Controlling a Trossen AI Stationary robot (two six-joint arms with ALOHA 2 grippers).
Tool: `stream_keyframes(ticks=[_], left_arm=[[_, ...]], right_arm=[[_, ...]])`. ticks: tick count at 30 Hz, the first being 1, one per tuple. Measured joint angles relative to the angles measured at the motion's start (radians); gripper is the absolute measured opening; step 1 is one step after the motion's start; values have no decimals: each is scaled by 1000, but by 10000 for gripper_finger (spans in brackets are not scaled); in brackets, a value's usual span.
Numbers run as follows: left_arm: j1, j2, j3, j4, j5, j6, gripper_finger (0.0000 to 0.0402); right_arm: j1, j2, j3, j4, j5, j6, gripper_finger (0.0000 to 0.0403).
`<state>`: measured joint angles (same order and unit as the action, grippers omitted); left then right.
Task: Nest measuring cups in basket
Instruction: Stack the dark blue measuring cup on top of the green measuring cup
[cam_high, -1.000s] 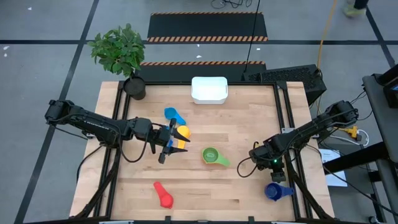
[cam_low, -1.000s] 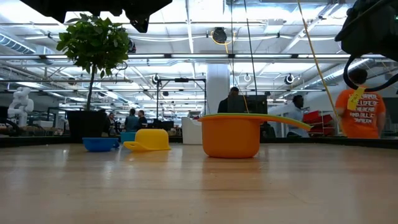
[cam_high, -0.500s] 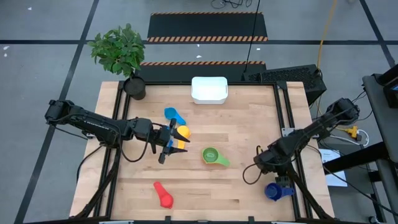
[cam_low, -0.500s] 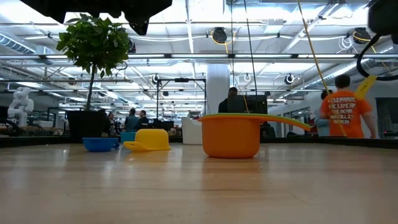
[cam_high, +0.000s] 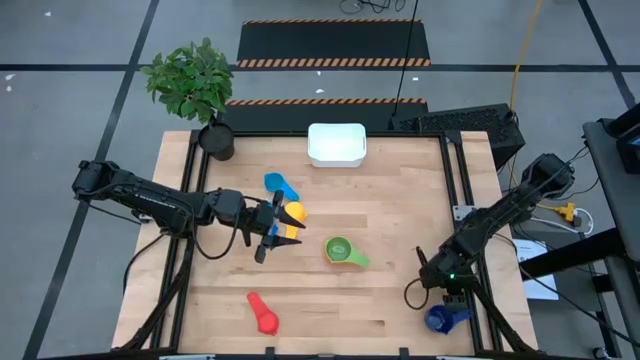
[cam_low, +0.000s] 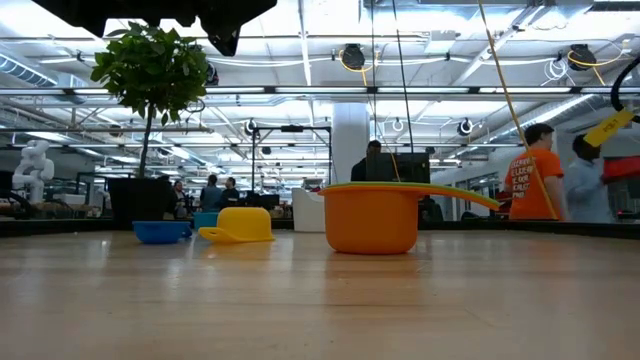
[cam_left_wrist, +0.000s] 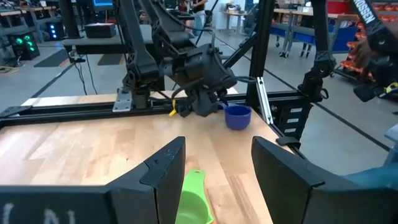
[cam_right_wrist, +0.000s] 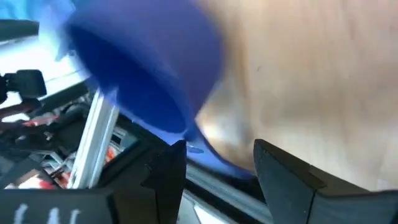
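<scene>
The white basket (cam_high: 336, 143) stands at the table's far edge. On the table lie a light blue cup (cam_high: 280, 185), a yellow cup (cam_high: 292, 212), a green cup (cam_high: 340, 250) sitting in an orange one (cam_low: 370, 222), and a red cup (cam_high: 262, 315). The dark blue cup (cam_high: 445, 318) stands by the near right edge. My right gripper (cam_high: 438, 298) is right at it, open, its fingers either side of the handle. My left gripper (cam_high: 272, 232) hovers open and level high above the yellow cup, nothing between its fingers (cam_left_wrist: 214, 180). My right gripper comes slanting down from the far side at the dark blue cup. Its fingers (cam_right_wrist: 283, 171) stand on either side of the cup's handle (cam_right_wrist: 208, 154). The view is blurred, and I cannot tell whether they touch it. The cup rests on the table.
A dark pot with a green plant (cam_high: 212, 135) stands at the far left corner. A black frame rail (cam_high: 470, 200) runs along the table's right edge, close to the dark blue cup. People move in the room behind the table (cam_low: 530, 185).
My right gripper has swung toward the table's near edge, down to the dark blue cup, and the arm has left the low view's upper right corner. My left arm and the other cups have kept still.
</scene>
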<state>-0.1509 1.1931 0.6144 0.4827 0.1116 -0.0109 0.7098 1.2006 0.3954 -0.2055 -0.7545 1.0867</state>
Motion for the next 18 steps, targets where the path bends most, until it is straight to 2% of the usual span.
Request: stream_keyframes(ticks=[5,18], left_arm=[[0,0,0,19,0,-6,186],[0,0,0,24,2,-4,186]], right_arm=[[40,1,-60,191,0,132,181],[51,1,-68,314,0,192,181]])
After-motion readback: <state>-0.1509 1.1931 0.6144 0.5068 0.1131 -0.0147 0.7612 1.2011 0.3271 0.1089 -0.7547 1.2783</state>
